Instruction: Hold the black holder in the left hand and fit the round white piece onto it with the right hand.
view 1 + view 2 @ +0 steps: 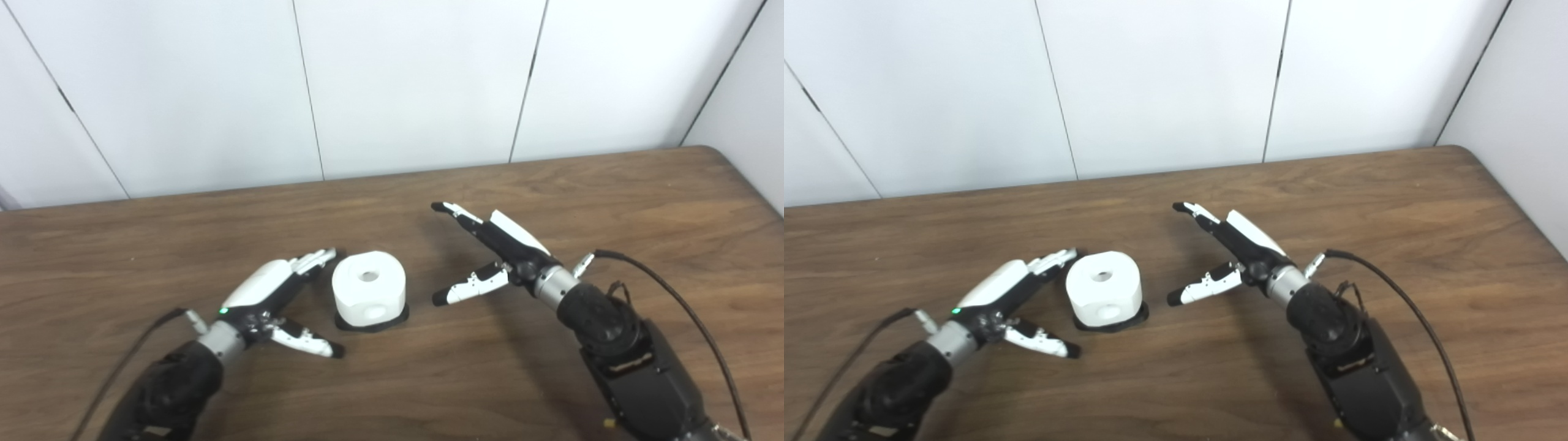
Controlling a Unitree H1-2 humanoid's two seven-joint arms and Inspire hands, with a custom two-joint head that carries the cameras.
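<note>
The round white piece (369,288) is sitting upright on the black holder (372,322), near the front middle of the wooden desk (612,202). Only a thin black rim of the holder is showing beneath the white body, along its near and right edges. The piece is a short, rounded cylinder with its axis standing vertical. A round hole in its top face is pointing straight up, and a second recess in its side wall is facing the robot. Whether the piece is fully seated on the holder or merely resting on it cannot be judged from these views.

The left hand (269,300) is lying low over the desk just left of the piece, holding nothing. Its fingers (315,260) are reaching toward the far left side of the piece, very close to it, while the thumb (306,340) is pointing along the near side, apart from the holder.

The right hand (490,254) is hovering to the right of the piece, spread wide and empty. Its fingers (456,212) are extending up and away toward the wall, and its thumb (468,286) is pointing left toward the piece, with bare desk between them.

A white panelled wall (398,86) is standing behind the desk. Dark cables (680,300) are trailing from both wrists.
</note>
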